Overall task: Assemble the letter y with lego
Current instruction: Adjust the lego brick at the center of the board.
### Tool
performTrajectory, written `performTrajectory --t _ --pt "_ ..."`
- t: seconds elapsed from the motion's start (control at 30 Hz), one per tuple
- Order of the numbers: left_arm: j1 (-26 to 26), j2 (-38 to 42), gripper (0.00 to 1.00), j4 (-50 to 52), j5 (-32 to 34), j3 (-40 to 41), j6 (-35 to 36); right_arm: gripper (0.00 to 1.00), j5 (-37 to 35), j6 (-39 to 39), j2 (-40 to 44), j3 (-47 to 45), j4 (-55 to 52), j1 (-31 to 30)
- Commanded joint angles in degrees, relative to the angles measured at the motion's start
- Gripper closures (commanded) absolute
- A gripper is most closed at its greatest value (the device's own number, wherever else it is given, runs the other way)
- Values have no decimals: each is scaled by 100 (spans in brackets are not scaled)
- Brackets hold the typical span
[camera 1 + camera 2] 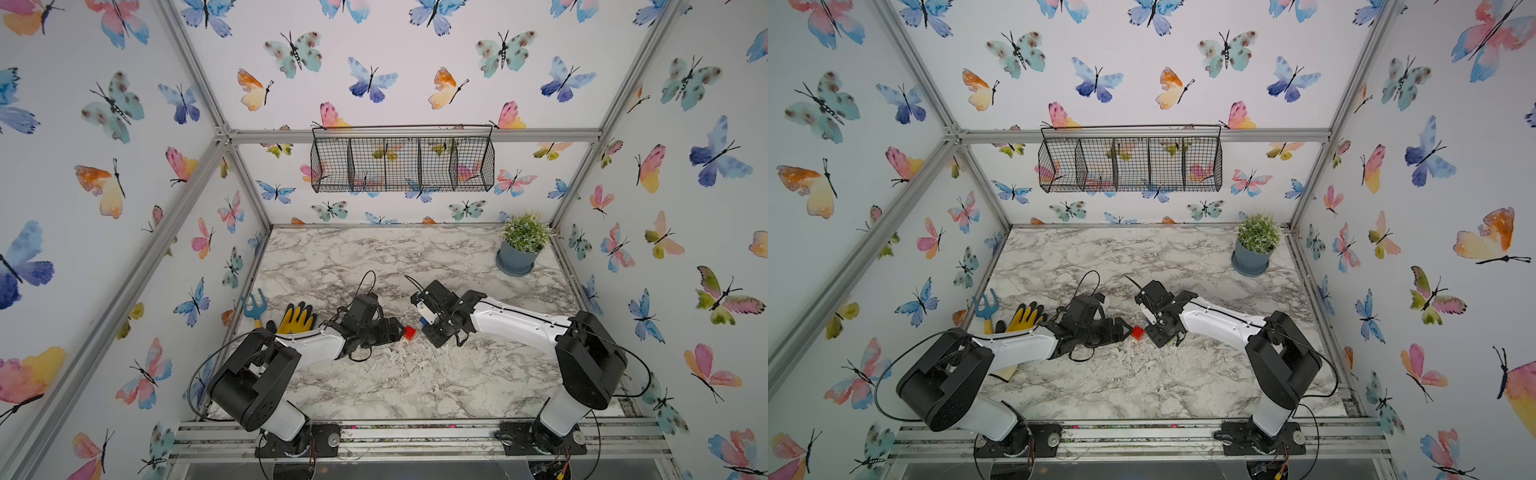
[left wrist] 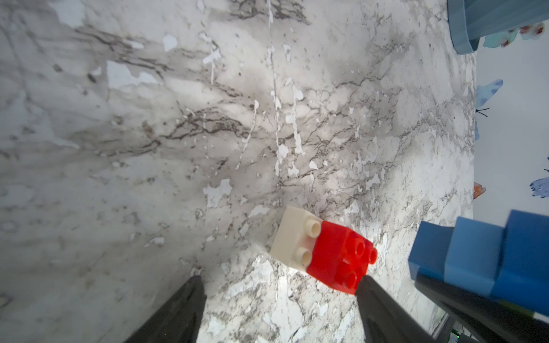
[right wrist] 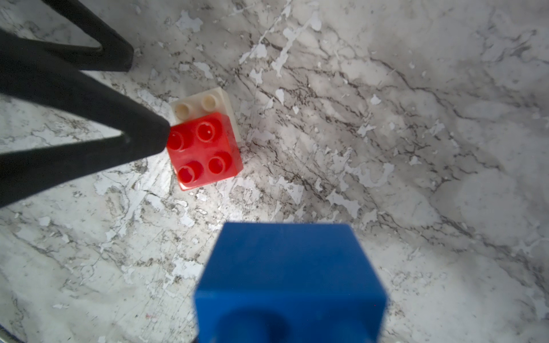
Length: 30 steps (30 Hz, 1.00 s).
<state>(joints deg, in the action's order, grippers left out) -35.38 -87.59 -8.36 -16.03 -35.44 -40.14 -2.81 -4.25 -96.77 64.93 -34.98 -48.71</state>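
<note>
Two hands meet: left hand (image 2: 280,285) released, one fingertip touching red-cream stem (image 2: 325,254) on desk (image 2: 178,118); right hand (image 1: 428,326) clenched, grasping blue bricks (image 3: 289,282). Next: likely press blue onto red studs.

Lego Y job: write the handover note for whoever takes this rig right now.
Left gripper: jaws open, one finger touching the red brick.
Right gripper: shut on the blue brick assembly, held above the table.
Done: red brick sits half-overlapping on the cream brick; blue bricks look joined.
Left: press the blue assembly onto the red brick. Green brick barely visible; check it.
</note>
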Motion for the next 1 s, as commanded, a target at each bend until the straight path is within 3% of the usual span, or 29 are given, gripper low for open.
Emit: performTrajectory --t 0.0,0.5,0.97 --pt "-53 -205 19 558 255 19 112 70 -16 40 -61 -33 33 28" --pt "-57 -308 27 667 443 136 85 70 298 355 -70 218 8 19" --pt "-58 -399 27 710 421 99 68 71 527 637 -478 639 44 -189"
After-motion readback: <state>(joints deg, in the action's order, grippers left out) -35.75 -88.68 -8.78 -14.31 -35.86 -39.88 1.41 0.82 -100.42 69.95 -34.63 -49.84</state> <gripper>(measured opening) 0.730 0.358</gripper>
